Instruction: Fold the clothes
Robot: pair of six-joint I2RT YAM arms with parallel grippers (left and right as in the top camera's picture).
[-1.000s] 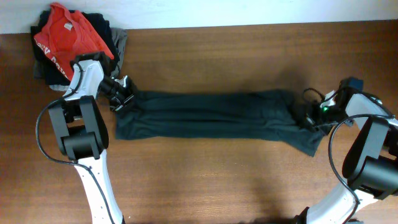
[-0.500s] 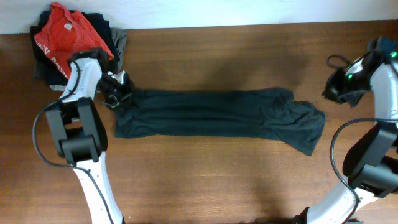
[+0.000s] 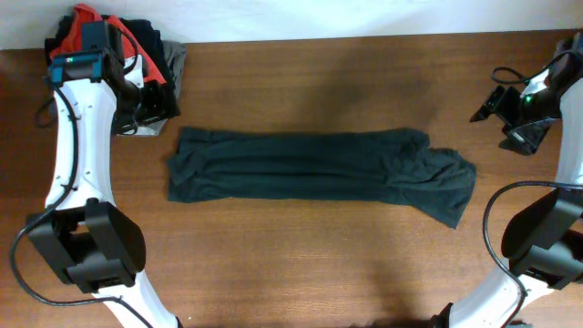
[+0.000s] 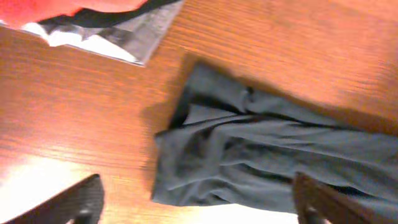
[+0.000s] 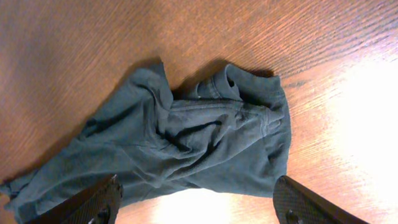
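Clothes (image 3: 319, 173) lie stretched across bench (image 3: 319, 273); left hand (image 3: 146, 105) and right hand (image 3: 506, 123) hover off either end, wide open, empty.

item: the clothes (image 3: 319, 169) | look: one dark charcoal garment, plain, wrinkled | state: folded into a long narrow band, lying flat | pose: long axis left-right, right end wider and rumpled | place: middle of the table (image 3: 301, 73), apart from its edges

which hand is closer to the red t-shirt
left. the left hand is right next to the red t-shirt, over its front edge in the overhead view; the right hand is far off, beyond the opposite end of the dark garment
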